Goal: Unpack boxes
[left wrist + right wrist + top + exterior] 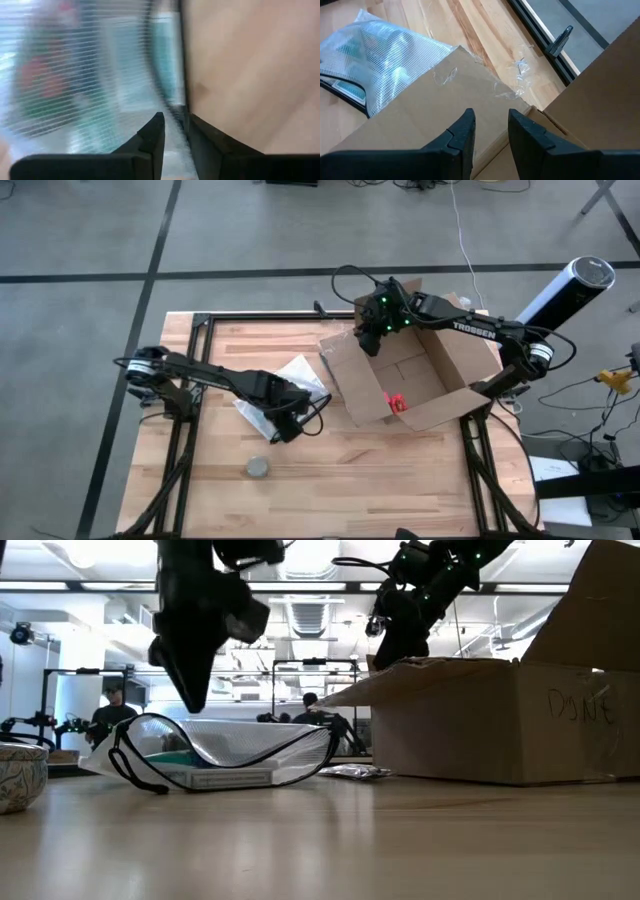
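Bench (400,470) of pale butcher-block planks, dark metal frame at the edges; grey concrete floor (250,240) with dark lines around it. Left of centre, small round grey-patterned bowl (258,468). Mid-bench, flat translucent mesh pouch (215,755), dark-zippered, with a teal and white card inside. Left tool (175,132) over the pouch, fingers nearly clenched about its dark zipper edge; actual pinch cannot be told. Right of the pouch, brown corrugated cardboard box (420,380), flaps open, clear tape remnants on one flap, handwriting on its side; small red item (396,402) on its floor. Right tool (490,127) above the box's far-left flap, fingers narrowly apart, holding nothing. Beyond, bright workshop with seated people.
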